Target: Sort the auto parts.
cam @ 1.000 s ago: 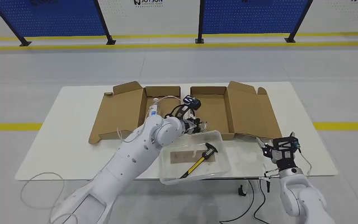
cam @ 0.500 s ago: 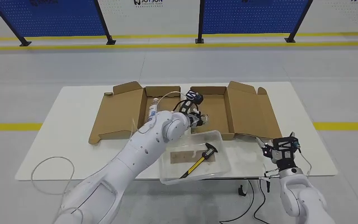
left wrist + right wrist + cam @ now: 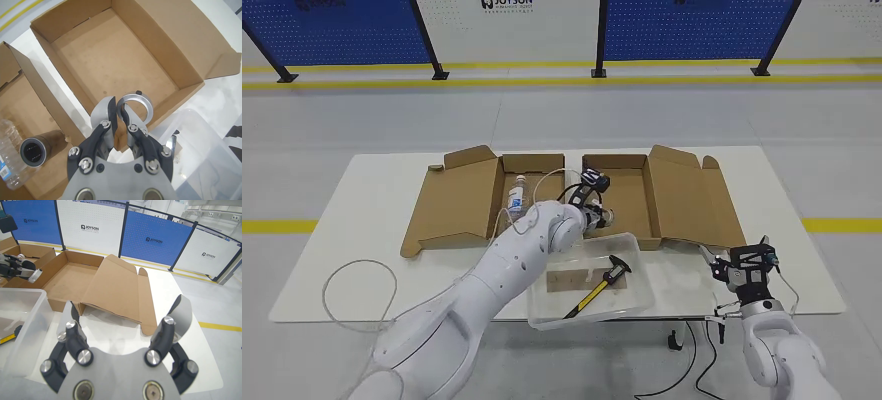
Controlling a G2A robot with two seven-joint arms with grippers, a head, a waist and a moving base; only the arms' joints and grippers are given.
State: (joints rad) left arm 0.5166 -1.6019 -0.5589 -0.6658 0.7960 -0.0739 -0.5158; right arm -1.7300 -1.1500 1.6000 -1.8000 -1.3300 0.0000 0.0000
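Silver ring (image 3: 149, 108) is up in the air, pinched by the left gripper (image 3: 118, 106); one finger is inside the ring and one is outside, squeezing its side; the ring hangs over the near corner of the right brown box (image 3: 113, 62), just beside the clear tub (image 3: 204, 147); a yellow and black measuring tool (image 3: 594, 287) lies in the tub; the left brown box (image 3: 24, 98) holds a dark tube (image 3: 40, 149) and a water bottle (image 3: 8, 147); the right gripper (image 3: 124, 306) sits over the table (image 3: 113, 330), well apart from the ring, its fingers spread wide with nothing between them.
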